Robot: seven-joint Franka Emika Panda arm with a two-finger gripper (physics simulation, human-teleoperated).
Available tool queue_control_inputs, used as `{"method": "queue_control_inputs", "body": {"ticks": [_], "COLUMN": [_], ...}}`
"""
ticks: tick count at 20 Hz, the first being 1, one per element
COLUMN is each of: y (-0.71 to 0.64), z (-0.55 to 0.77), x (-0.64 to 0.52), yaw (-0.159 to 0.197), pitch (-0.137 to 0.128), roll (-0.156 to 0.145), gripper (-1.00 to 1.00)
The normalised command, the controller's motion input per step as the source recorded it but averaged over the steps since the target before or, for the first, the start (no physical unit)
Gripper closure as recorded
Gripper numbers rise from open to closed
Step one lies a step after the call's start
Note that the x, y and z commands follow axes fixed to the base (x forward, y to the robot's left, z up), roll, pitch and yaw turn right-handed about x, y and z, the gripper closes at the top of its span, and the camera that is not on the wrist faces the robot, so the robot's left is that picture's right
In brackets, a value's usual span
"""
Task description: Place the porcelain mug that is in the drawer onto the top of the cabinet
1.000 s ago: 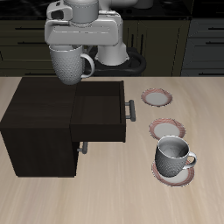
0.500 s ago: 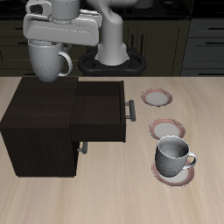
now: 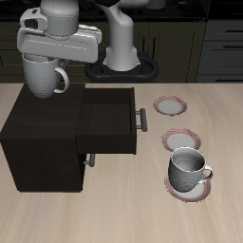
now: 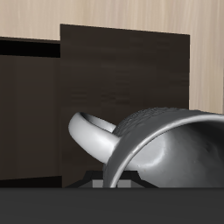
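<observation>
1. I have the pincer [image 3: 43,59] clamped on the porcelain mug [image 3: 44,75]; the mug hangs directly beneath it, upright, loop handle pointing toward the open drawer side. The fingers themselves are hidden behind the arm's housing, but the mug is airborne, so I judge the grip firm.
2. Below the pincer lies the cabinet [image 3: 43,123], its flat top bare. The mug is clear of that top and not touching it.
3. The drawer [image 3: 112,121] stands pulled out, off to the handle side of the pincer and lower; its bar handle faces the saucers on the tabletop [image 3: 142,209].
4. Wrist view: mug rim and handle [image 4: 96,138] fill the near field, dark cabinet wood beyond.
5. Progress, my estimate: mug is out of the drawer, lifted and carried over the cabinet. Left: lower it onto the top, release, back away.
6. The other grey mug [image 3: 188,169], well away from the pincer on a saucer, is not my concern.
</observation>
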Motion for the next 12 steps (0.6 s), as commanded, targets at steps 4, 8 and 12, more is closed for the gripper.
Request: {"method": "queue_control_inputs", "body": {"ticks": [4, 8, 12], "y": [-0.04, -0.07, -0.02], "z": [-0.25, -0.09, 0.0], "x": [0.06, 0.03, 0.02], "yaw": [-0.001, -0.017, -0.006], "pitch": [0.031, 0.016, 0.003], "roll": [-0.051, -0.015, -0.004], "gripper": [1.0, -1.0, -1.0]}}
